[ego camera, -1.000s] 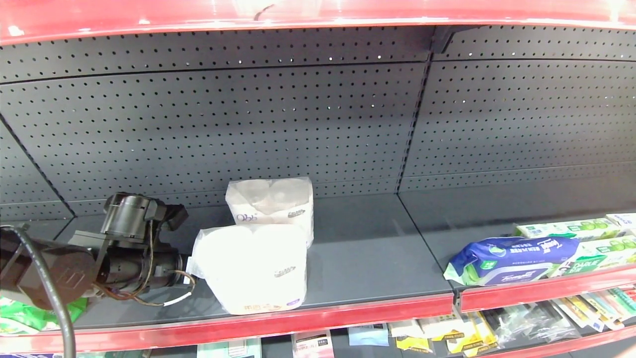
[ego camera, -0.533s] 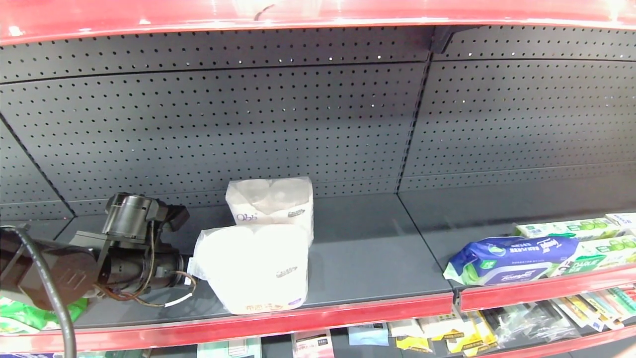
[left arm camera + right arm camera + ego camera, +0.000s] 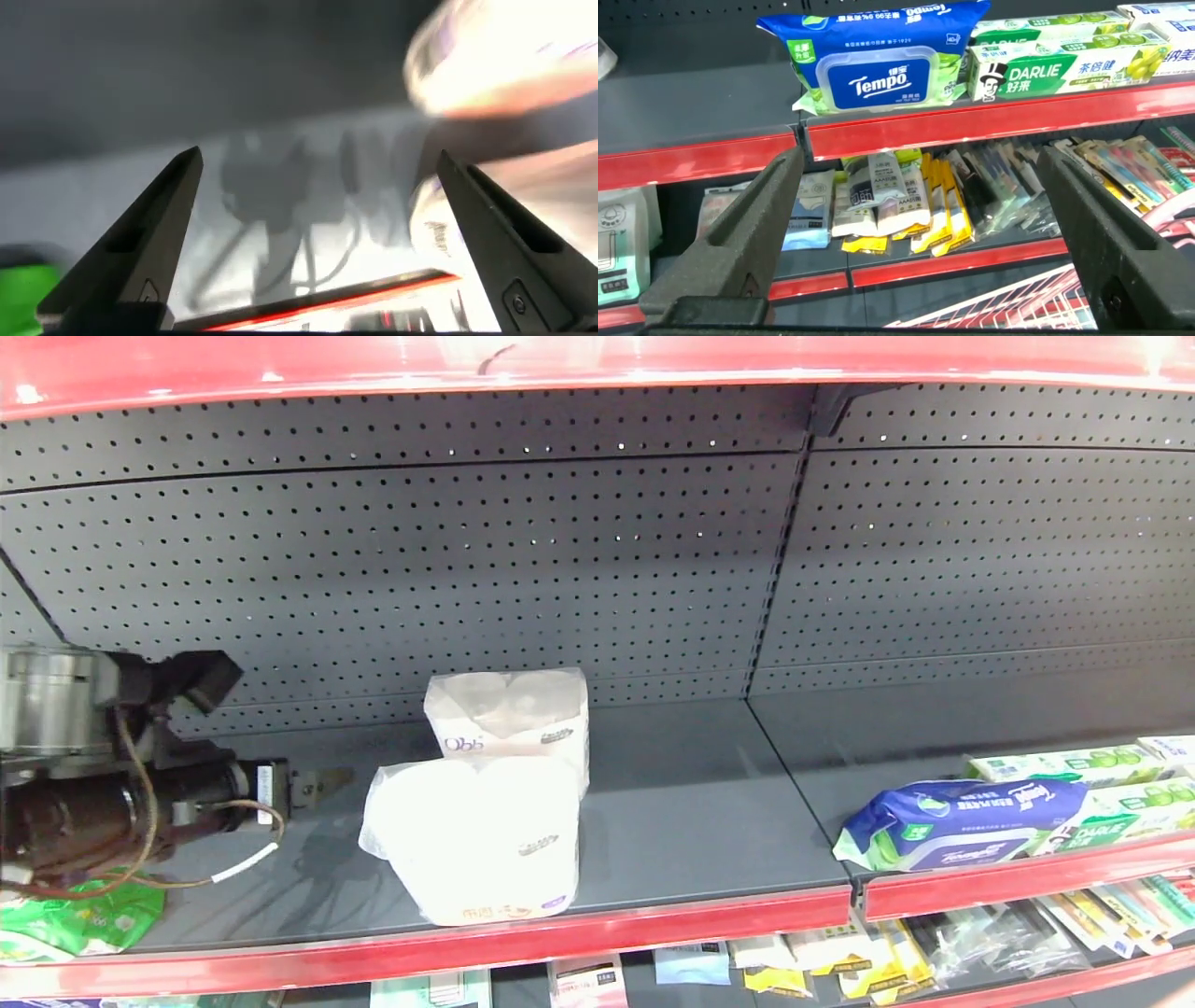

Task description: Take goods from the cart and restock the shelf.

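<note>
Two white tissue packs stand on the grey shelf (image 3: pixel 691 821): one near the front edge (image 3: pixel 476 840), the other right behind it (image 3: pixel 509 714). My left gripper (image 3: pixel 317 784) hangs over the shelf just left of the front pack, apart from it. Its fingers are open with nothing between them. In the left wrist view the left gripper (image 3: pixel 318 159) points along the shelf, and a tissue pack (image 3: pixel 523 215) is a bright blur off to one side. My right gripper (image 3: pixel 920 154) is open and empty, held lower down in front of the shelf's red edge.
A blue-and-green wipes pack (image 3: pixel 962 821) (image 3: pixel 878 56) and green toothpaste boxes (image 3: pixel 1074 767) (image 3: pixel 1055 70) lie on the right bay. A green pack (image 3: pixel 65 919) lies at the far left. Small hanging goods (image 3: pixel 906 196) fill the shelf below. The cart's wire rim (image 3: pixel 1008 303) is low down.
My left gripper has moved away from the front tissue pack and drawn back to the left. The pack stays standing where it was.
</note>
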